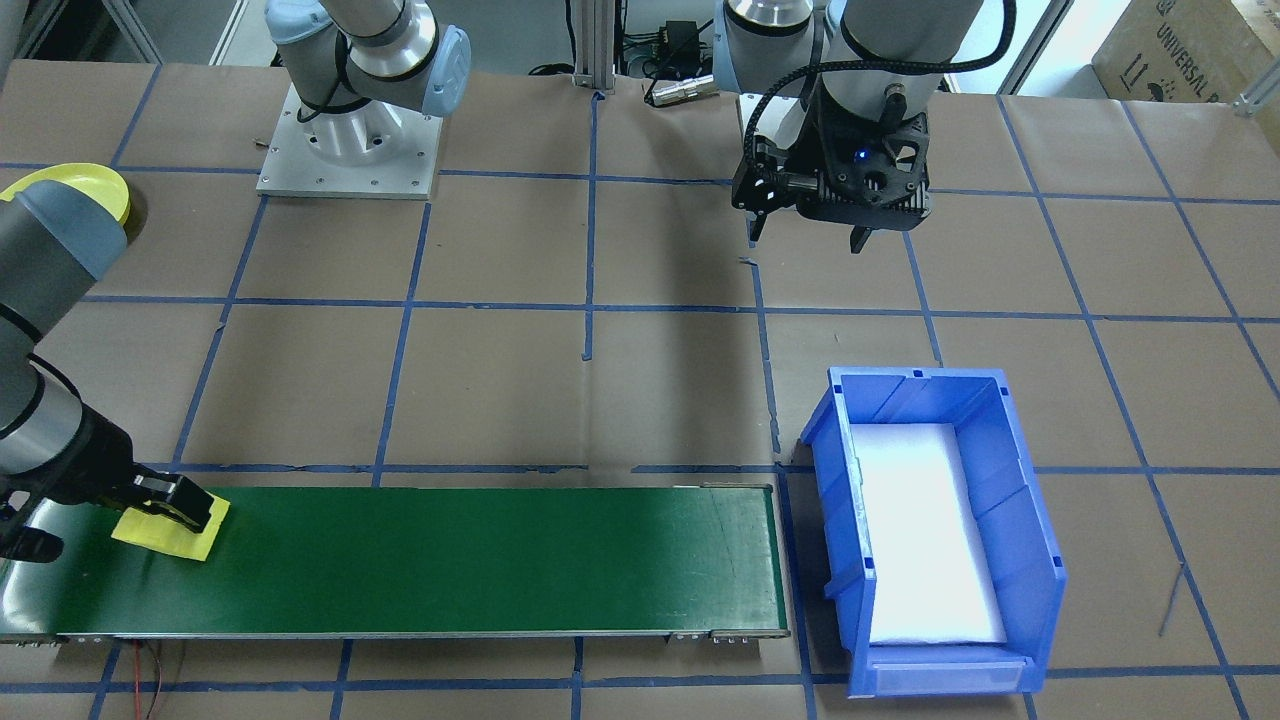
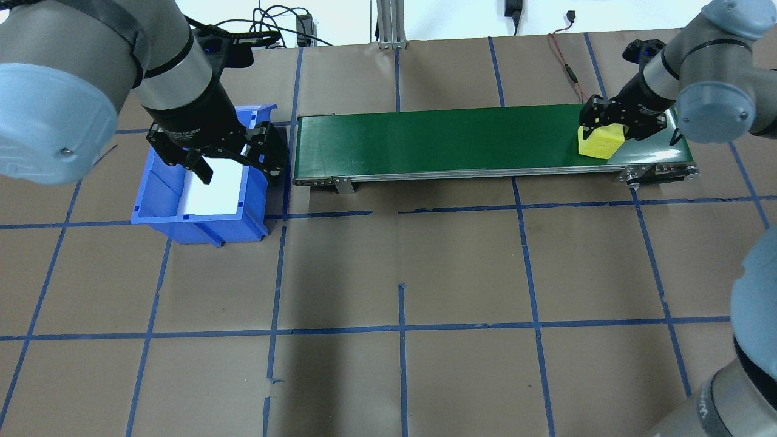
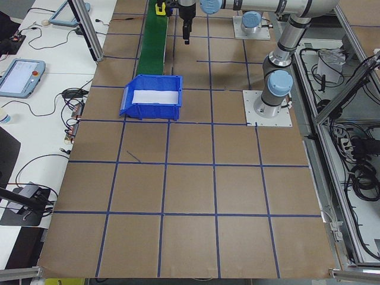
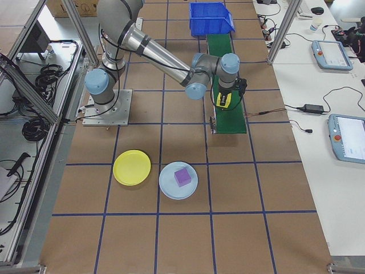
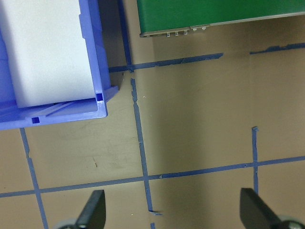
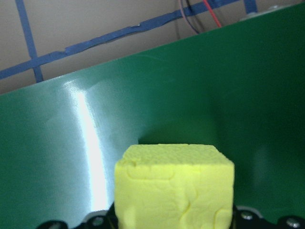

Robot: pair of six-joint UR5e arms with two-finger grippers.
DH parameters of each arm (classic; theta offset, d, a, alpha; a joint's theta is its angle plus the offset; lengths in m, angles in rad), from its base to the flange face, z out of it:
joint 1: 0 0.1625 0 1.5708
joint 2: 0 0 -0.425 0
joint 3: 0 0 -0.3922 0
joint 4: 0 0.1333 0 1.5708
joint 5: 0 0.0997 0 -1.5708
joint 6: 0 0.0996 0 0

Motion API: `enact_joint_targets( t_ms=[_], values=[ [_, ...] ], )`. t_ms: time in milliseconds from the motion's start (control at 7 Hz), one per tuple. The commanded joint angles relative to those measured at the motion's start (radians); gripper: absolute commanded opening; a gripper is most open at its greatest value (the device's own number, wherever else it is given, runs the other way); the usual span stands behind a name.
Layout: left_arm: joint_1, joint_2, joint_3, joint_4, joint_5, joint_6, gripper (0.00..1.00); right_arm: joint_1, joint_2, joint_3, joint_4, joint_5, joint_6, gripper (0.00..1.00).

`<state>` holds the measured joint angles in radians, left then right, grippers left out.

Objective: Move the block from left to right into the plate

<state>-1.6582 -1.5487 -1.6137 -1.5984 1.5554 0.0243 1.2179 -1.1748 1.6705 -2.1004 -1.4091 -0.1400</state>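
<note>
1. At the conveyor belt's (image 2: 437, 142) end farthest from the blue bin (image 2: 200, 200): yellow block (image 2: 601, 141) on the green surface, clasped between the fingers of the right gripper (image 2: 616, 118), jaws closed against its sides.
2. Off the opposite end of the belt: blue bin with a white foam pad (image 1: 925, 530) on its floor, standing just beside the belt on the taped brown table (image 2: 400, 267).
3. Above the table near the bin, behind it in the front-facing view: left gripper (image 1: 805, 235), fingers spread wide and holding nothing, as seen from its wrist camera.
4. Well apart from the belt, past its block end toward the right-side camera: yellow plate (image 4: 132, 167) and pale blue plate (image 4: 178, 180) side by side, the latter carrying a purple cube (image 4: 182, 176).
5. Near the belt's block end: red wire (image 2: 567, 67) trailing across the table.
6. Between block and plates: a stretch of taped table.
</note>
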Motion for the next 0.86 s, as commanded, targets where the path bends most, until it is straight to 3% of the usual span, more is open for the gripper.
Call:
enact_joint_targets(
  t_ms=[0,143,429,714],
  values=[
    [0.000,0.001,0.000,0.000,0.000,0.000,1.00,-0.148,-0.128,0.003,0.197,-0.085,-0.205,0.22],
    [0.000,0.001,0.000,0.000,0.000,0.000,1.00,-0.256,-0.187,0.024,0.273,-0.090,-0.310,0.22],
    [0.000,-0.001,0.000,0.002,0.000,-0.001,1.00,-0.433,-0.311,0.108,0.325,-0.196,-0.499,0.23],
    [-0.002,-0.001,0.000,0.002,-0.002,-0.001,1.00,-0.655,-0.318,0.182,0.317,-0.223,-0.682,0.23]
  ],
)
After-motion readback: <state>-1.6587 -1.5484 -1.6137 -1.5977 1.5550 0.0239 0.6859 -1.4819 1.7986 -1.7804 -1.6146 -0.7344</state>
